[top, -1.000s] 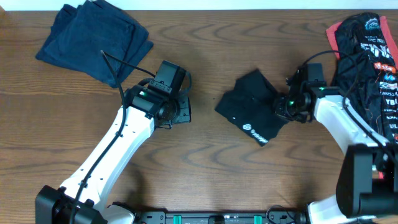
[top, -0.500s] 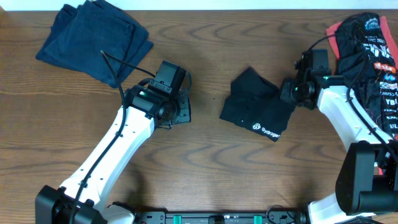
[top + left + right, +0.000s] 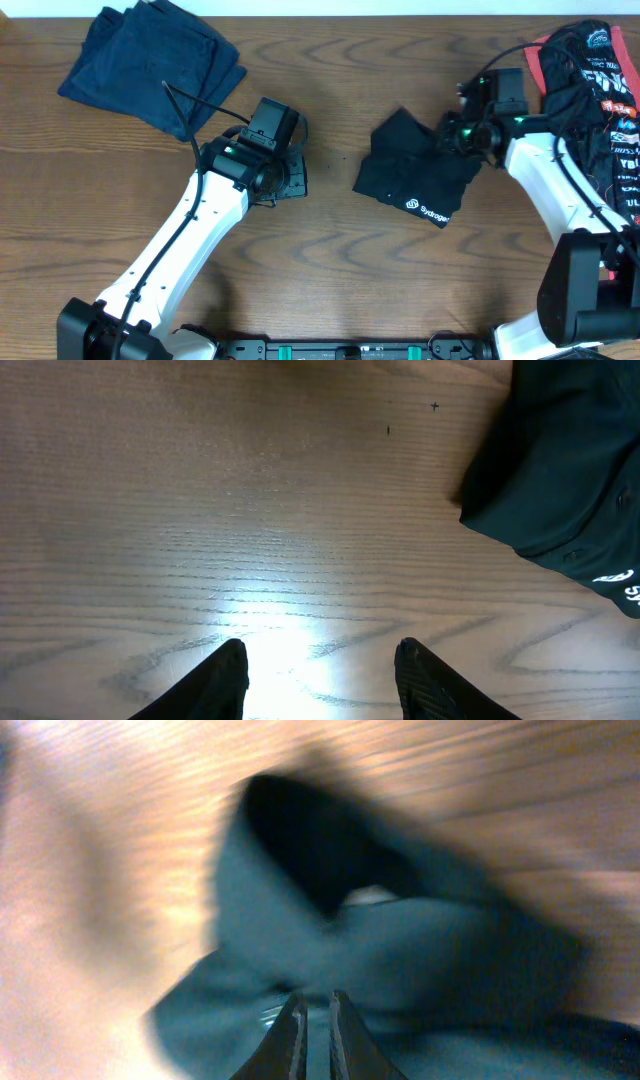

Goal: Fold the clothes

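A black garment [image 3: 415, 170] with a small white logo lies crumpled at the table's middle right. It also shows in the left wrist view [image 3: 560, 470] at the upper right. My right gripper [image 3: 452, 133] is shut and empty above the garment; in the blurred right wrist view the nearly closed fingers [image 3: 317, 1020] hover over the dark cloth [image 3: 400, 960]. My left gripper [image 3: 296, 177] is open and empty over bare wood left of the garment; its fingertips [image 3: 320, 670] are apart from the cloth.
A folded dark blue garment [image 3: 150, 65] lies at the back left. A heap of black and red printed clothes [image 3: 595, 90] sits at the right edge. Bare wood table [image 3: 340, 270] lies between the arms and at the front.
My right gripper has moved up and away toward the back. The garment has turned, with its logo now at the lower right. The left arm has not moved.
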Robot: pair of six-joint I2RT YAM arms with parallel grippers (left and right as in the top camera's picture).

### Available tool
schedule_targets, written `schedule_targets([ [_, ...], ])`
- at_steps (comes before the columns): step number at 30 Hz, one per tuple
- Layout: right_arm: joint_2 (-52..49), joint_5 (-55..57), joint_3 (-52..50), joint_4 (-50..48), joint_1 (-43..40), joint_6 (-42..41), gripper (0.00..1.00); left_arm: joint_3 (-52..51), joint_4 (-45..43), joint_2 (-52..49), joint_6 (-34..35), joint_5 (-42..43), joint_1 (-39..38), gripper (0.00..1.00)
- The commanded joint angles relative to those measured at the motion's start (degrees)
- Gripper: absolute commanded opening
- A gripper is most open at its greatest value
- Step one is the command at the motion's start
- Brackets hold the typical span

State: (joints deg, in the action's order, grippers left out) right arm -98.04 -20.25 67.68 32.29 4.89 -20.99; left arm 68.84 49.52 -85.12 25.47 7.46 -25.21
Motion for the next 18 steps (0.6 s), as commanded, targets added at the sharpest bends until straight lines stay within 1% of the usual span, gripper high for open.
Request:
schedule_targets([
  [1, -0.6, -12.8, 1.0, 0.3, 3.0, 2.8, 0.08, -0.5, 0.1, -0.6, -0.3, -0.7, 0.2, 0.50],
  [5, -3.3, -16.5, 0.6, 0.2, 4.5, 2.8, 0.08, -0.5, 0.2, -0.6, -0.3, -0.7, 0.2, 0.50],
  [8, -7.1, -20.1, 0.6, -1.7, 4.4, 2.8, 0.08, -0.5, 0.2, -0.6, -0.3, -0.7, 0.2, 0.50],
  [12, -13.4, -20.5, 0.6, -7.7, 3.8, 3.0, 0.08, -0.5, 0.2, -0.6, -0.3, -0.7, 0.2, 0.50],
  [14, -16.5, -20.5, 0.6, -12.1, 3.1, 4.9, 0.10, -0.5, 0.4, -0.6, -0.3, -0.7, 0.2, 0.50],
  [18, -21.0, -20.7, 0.6, -19.3, 0.5, 5.6, 0.10, -0.5, 0.4, -0.6, -0.3, -0.7, 0.2, 0.50],
])
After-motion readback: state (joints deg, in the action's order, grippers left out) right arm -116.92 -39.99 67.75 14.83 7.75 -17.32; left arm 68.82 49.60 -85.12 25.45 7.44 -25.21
